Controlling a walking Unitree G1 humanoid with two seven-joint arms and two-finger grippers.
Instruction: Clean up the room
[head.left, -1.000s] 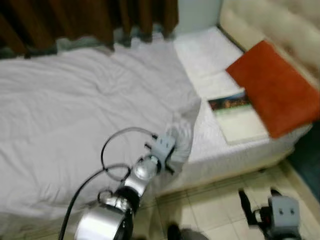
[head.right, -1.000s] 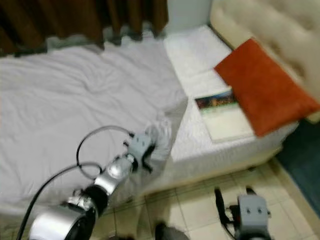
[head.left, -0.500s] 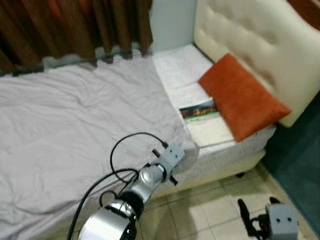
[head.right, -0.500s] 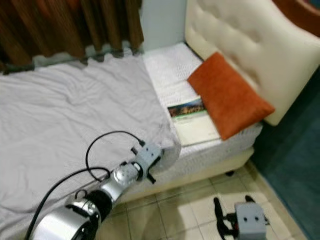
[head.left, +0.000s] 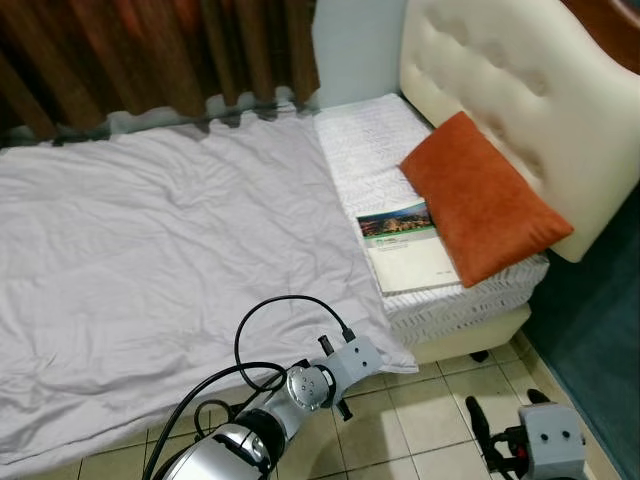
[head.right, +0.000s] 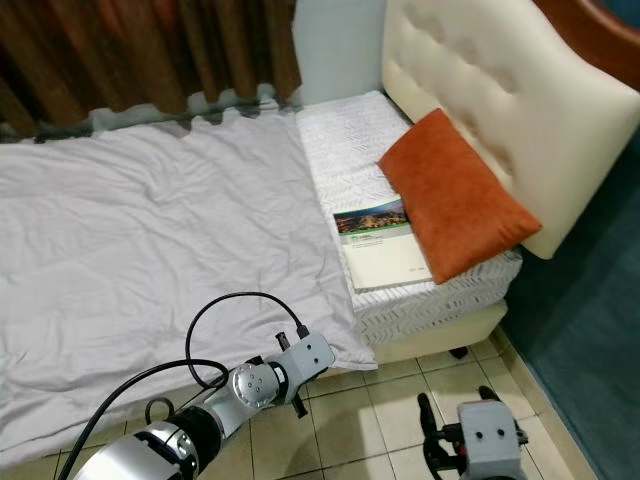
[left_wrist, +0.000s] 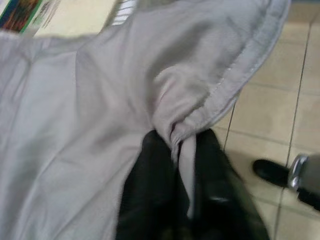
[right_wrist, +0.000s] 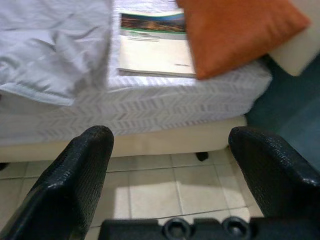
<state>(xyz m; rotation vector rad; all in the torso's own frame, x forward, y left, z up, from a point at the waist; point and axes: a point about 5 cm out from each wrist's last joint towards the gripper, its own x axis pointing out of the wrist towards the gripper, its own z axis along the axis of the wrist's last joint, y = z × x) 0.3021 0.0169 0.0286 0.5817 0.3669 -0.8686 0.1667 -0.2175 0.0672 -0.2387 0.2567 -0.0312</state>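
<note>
Spread over the bed (head.left: 470, 335), the grey blanket (head.left: 170, 270) is pinched at its near right corner by the left gripper (left_wrist: 182, 150), so smoothing seems underway, while the right gripper (right_wrist: 167, 165) hangs open above the floor.

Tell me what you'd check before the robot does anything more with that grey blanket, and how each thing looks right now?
1. Left hand has hold of the grey blanket: ok, its black fingers pinch the hemmed corner.
2. Blanket spread over the bed: ok, mostly flat, with the held corner hanging off the bed's near edge over the tiled floor.
3. Book out of the blanket's way: ok, it lies uncovered on the white sheet, beside the blanket's edge.
4. Orange pillow in place: ok, leaning against the cream headboard.
5. Right hand free: ok, open, empty, high over the floor.
</note>
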